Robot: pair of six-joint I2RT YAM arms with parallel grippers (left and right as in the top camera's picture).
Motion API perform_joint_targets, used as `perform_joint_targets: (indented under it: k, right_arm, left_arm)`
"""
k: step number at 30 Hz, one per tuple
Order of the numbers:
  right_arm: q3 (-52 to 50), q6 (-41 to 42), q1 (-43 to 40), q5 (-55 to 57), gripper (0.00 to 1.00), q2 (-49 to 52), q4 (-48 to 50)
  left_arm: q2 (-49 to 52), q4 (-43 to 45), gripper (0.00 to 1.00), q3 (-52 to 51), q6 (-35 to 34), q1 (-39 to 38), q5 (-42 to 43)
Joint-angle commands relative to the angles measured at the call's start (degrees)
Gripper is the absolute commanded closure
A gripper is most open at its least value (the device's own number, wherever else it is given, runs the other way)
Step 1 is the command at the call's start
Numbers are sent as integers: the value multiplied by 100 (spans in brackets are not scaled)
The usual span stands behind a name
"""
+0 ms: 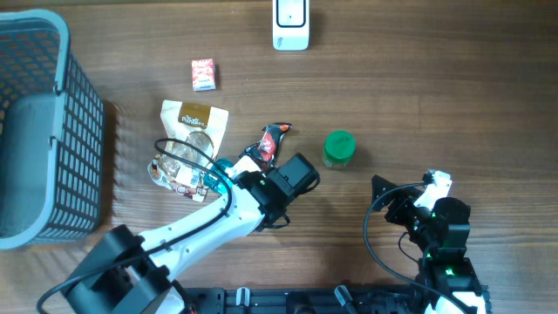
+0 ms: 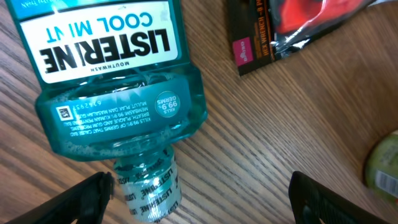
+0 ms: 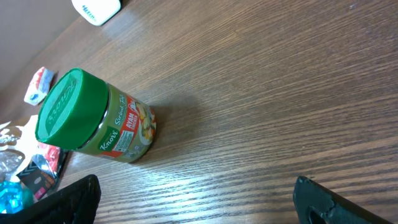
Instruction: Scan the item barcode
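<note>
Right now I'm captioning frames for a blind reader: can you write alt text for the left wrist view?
A teal Listerine mouthwash bottle lies on the wooden table, its cap pointing toward the open left gripper. A dark and red wrapper lies at top right, apart from the bottle.

Mouthwash bottle [image 2: 118, 106] cut off at top edge; overhead, left arm [image 1: 209, 218] apparently hides most. Green jar [image 2: 384, 168] blurred, cropped.
</note>
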Motion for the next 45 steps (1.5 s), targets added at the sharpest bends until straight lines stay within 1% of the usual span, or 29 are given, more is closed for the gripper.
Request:
perform_joint_targets:
  k: [1,2,4,5,6,7,8,9,11,12,13,14,16,18,21,23,24,25,28,31,34,36,40,41,42,43,44,45]
  right_arm:
    - [57,120,4,-98,0,15,31]
    - [57,122,4,-98,0,15,31]
    - [57,122,4,-98,0,15,31]
    - [57,120,4,-98,0,15,31]
    - [57,122,4,-98,0,15,28]
    - [57,122,4,-98,0,15,31]
    - [57,122,4,-98,0,15,31]
    - [57,125,4,-98,0,15,31]
    - [57,120,4,-101,0,15,31]
    - [57,122,4,-101,0,15,31]
    - [57,122,4,-101,0,15,31]
    - [57,122,4,-98,0,15,28]
    - [57,122,4,-98,0,15,31]
    - [57,122,4,-96,0,15,31]
    - [57,125,4,-96,0,15,31]
    - [57,122,4,-96,0,15,31]
    - [57,120,4,-96,0,15,31]
    - [55,122,4,-96,0,15,31]
    - [57,122,4,-98,0,15,28]
    - [57,122,4,-98,0,15,28]
    - [57,120,4,-98,0,15,28]
    - [57,122,4,-101,0,15,28]
    - [57,125,4,-116,0,15,28]
    - [57,125,4,-116,0,15,28]
    - [57,125,4,-116,0,15,31]
    - [57,127,4,-116,0,15,31]
    - [57,125,4,-116,0,15,31]
    - [57,129,4,-116,0,15,31]
  left_arm:
    - [407,66,15,-48,-166,-15,37]
    - [479,68,18,-48,-192,-15,94]
    - [551,24,20,-48,-238,-15,208]
    - [564,-35,25,-48,-404,-15,205]
    - [568,-72,36,-48,-487,-15,201]
    - [568,-87,50,-48,-503,-15,205]
    - [568,-90,58,-48,-503,-15,205]
    - [568,-107,60,-48,-503,-15,208]
    - [568,-153,60,-52,-522,-15,205]
    - [577,-236,62,-52,-651,-15,205]
    - [577,-260,73,-52,-649,-15,210]
    - [575,-256,80,-50,-647,-11,319]
    - [529,-262,83,-44,-577,-9,378]
    - [310,-291,85,42,-236,-9,358]
    - [-76,-577,84,297,22,-9,109]
    - [-369,-931,79,452,24,-9,-35]
    - [-551,-992,74,485,22,-9,-20]
    - [-728,-990,73,487,17,-9,17]
    - [-1349,-990,73,487,-4,295,459]
    - [-1727,-994,71,487,2,863,1108]
    - [-1792,-994,70,487,2,1377,1683]
    - [-1792,-990,66,485,0,1773,2065]
    - [-1792,-988,67,485,26,2406,2855]
    - [-1792,-988,66,485,140,2446,2865]
    - [-1786,-1019,61,485,437,2441,2780]
    - [-1770,-1147,49,485,658,2374,2514]
    - [-1733,-1375,39,485,922,2236,2142]
    - [-1657,-1681,25,485,1123,2017,1698]
